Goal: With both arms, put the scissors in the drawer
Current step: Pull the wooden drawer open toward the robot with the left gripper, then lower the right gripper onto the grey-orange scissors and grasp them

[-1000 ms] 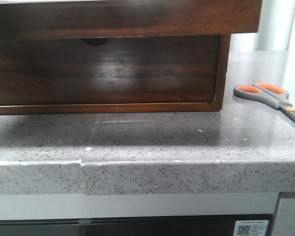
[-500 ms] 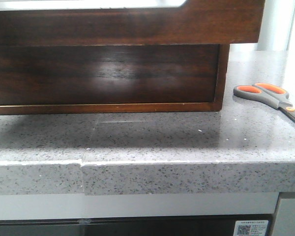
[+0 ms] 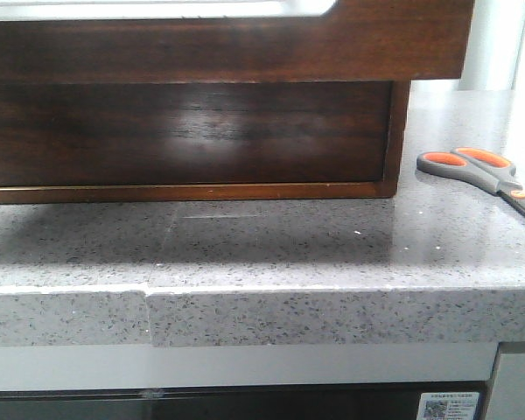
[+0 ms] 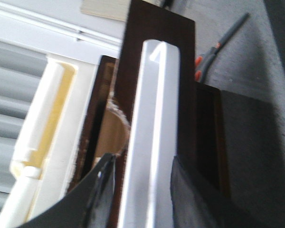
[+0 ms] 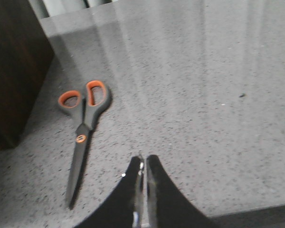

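The scissors point(image 3: 477, 168) lie flat on the stone counter to the right of the cabinet, handles toward it. The right wrist view shows the scissors point(image 5: 83, 118) closed, with my right gripper point(image 5: 143, 159) shut and empty above the counter beside the blades. The dark brown drawer point(image 3: 245, 48) is pulled out toward the camera, its pale inside showing at the top. My left gripper point(image 4: 142, 161) stands open astride the drawer's front wall, one finger point(image 4: 104, 185) by the half-round notch point(image 4: 113, 128). The scissors point(image 4: 213, 47) lie beyond it.
The wooden cabinet frame point(image 3: 395, 131) stands under and behind the drawer. The speckled grey counter point(image 3: 289, 254) has its front edge close to the camera, with a seam at the left. A cream plastic frame point(image 4: 42, 137) lies beyond the drawer in the left wrist view.
The drawer has slid out toward the camera. Its finger notch has left the front view and its pale inside now shows at the top. The scissors have not moved.
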Robot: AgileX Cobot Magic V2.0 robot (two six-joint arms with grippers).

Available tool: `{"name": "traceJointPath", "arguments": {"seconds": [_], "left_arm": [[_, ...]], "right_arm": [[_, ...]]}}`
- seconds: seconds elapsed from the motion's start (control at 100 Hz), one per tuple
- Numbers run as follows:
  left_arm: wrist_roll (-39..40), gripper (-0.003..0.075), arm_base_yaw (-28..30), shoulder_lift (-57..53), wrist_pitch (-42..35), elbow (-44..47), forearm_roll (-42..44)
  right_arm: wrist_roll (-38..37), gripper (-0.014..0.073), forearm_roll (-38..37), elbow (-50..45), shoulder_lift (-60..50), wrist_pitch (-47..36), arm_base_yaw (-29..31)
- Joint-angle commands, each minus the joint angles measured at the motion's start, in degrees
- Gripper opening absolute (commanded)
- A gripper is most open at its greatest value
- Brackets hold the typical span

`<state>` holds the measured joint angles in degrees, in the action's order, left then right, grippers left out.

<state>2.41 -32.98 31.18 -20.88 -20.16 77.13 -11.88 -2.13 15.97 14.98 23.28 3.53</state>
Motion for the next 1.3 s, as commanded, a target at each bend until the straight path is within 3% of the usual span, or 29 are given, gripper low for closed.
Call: {"name": "traceJointPath", "arguments": {"seconds": [0.0,0.23,0.3,0.45,0.52,0.96,1.29], "left_arm": [[0.79,0.0272,-0.28,-2.69,-1.98,-1.64,-6.56],[0.79,0.0272,-0.28,-11.04,-1.98,-1.64,-16.15],[0.79,0.0272,-0.28,-13.04,-1.76,-1.64,-16.94],[0.79,0.0272,-0.28,-15.29,-0.2,-1.64,-16.94],[0.9,0.0272,-0.28,-15.41,0.37,-1.64,-16.94],[1.72,0.0272,-0.28,-15.41,1.06,-1.64,-18.53],[1.72,0.0272,-0.28,-15.41,2.08,-1.64,-18.53]], "right_arm": [[0.68,-0.0041,-0.4,1.91,1.11,-3.37,-2.16],[2.21,-0.0015,-1.15,6.49,8.7,1.96,-5.18],[2.34,0.0069,-1.23,9.39,13.07,3.92,-5.21],[4.99,0.0335,-1.23,17.12,23.46,8.99,-6.24],[5.24,0.0394,-1.23,21.33,28.29,12.16,-7.28],[5.24,0.04,-0.42,44.17,54.99,28.61,-9.76],[5.24,0.04,-0.42,50.25,64.99,30.31,-14.1]]}}
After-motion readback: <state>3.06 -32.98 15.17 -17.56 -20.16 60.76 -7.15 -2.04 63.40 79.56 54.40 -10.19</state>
